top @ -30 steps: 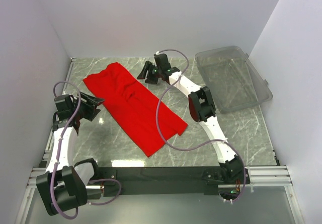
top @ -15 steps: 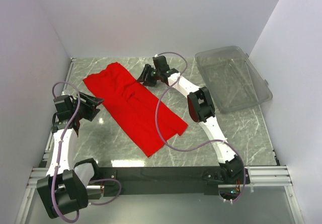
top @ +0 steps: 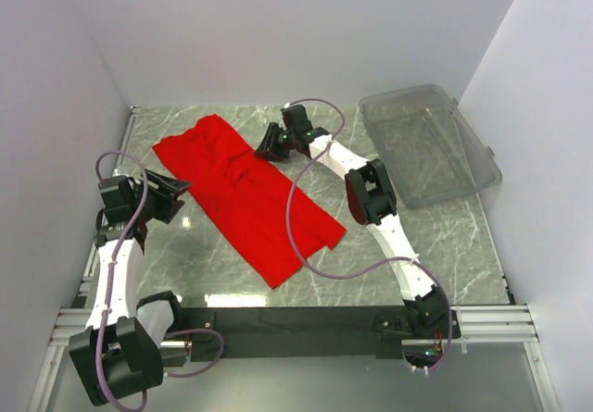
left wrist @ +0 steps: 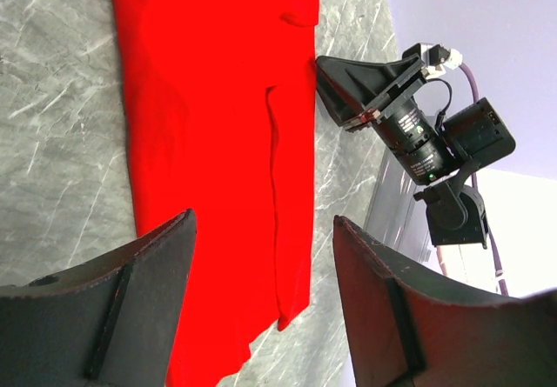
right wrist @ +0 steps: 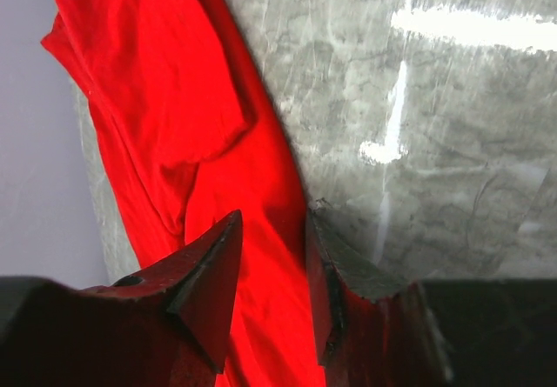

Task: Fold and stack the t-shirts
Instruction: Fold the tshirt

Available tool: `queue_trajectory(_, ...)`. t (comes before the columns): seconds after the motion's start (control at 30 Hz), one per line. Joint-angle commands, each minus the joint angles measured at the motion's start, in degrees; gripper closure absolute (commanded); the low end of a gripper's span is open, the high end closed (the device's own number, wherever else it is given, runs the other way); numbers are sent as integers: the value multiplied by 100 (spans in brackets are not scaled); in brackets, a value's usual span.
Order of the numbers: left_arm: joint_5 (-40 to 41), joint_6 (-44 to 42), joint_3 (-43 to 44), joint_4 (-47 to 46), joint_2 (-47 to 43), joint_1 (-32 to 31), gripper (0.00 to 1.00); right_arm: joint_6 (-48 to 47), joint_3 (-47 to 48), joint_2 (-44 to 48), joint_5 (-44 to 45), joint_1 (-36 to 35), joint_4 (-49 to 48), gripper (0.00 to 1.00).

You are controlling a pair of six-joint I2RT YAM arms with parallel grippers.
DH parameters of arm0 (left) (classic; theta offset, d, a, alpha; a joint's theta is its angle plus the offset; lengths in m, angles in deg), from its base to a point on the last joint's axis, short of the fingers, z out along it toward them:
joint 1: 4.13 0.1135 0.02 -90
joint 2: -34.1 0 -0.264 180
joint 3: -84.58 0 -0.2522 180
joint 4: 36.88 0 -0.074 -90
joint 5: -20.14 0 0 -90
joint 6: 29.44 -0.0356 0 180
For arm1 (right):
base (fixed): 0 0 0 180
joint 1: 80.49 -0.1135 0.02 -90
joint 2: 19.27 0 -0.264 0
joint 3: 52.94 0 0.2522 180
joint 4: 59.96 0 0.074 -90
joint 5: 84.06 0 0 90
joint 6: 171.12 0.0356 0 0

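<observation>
— Starting with containers: what is there?
— One clear plastic bin [top: 474,149] in the upper right of the top view, sitting tilted on the marble tabletop [top: 445,245]. Only the grey stone shows through its floor.
— And the t-shirt [top: 243,193]?
— On the tabletop, well apart from the bin. It lies as a long red strip running from the upper left down toward the middle of the frame.
— Right hand [top: 271,143]?
— Down at the strip's upper right edge. In the right wrist view the hand [right wrist: 270,274] has the edge of the t-shirt [right wrist: 157,109] between its fingers, with a narrow gap left, so it is not clamped yet.
— Left hand [top: 176,194]?
— At the left of the frame, just beside the cloth's left edge. Its own camera shows the hand [left wrist: 261,230] spread wide above the t-shirt [left wrist: 209,126], gripping nothing.
— What changed over the last second?
— The right hand has slid a little closer onto the shirt's edge and its jaws have narrowed. The left hand, the shirt and the bin stay where they were.
</observation>
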Motion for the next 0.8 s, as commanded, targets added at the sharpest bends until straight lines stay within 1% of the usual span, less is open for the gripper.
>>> queue_trajectory(0.0,-13,48,-44,-129,-123,-16,31,-204,-258,243,60,-94,674,57)
queue_trajectory(0.03,-30,48,-44,-129,-131,-16,31,-204,-267,251,60,-86,683,58)
queue_trajectory(0.13,-21,13,-18,-103,-140,-16,31,-178,-285,260,78,-94,674,64)
queue_trajectory(0.17,-21,4,0,-68,-140,-16,31,-186,-276,260,112,-86,674,69)
queue_trajectory(0.23,-13,-5,8,-41,-175,-25,30,-178,-258,252,165,-94,683,74)
queue_trajectory(0.27,-4,-5,17,2,-184,-16,31,-178,-223,252,209,-86,683,79)
queue_trajectory(0.33,13,-14,35,38,-228,-25,30,-160,-197,234,244,-86,674,85)
queue_trajectory(0.5,58,-40,96,187,-289,-16,31,-20,-197,208,280,-59,560,95)
queue_trajectory(0.53,66,-49,105,205,-307,-16,31,59,-205,208,280,-16,455,100)
queue_trajectory(0.77,66,-84,105,258,-272,-25,31,148,-91,208,526,230,94,100)
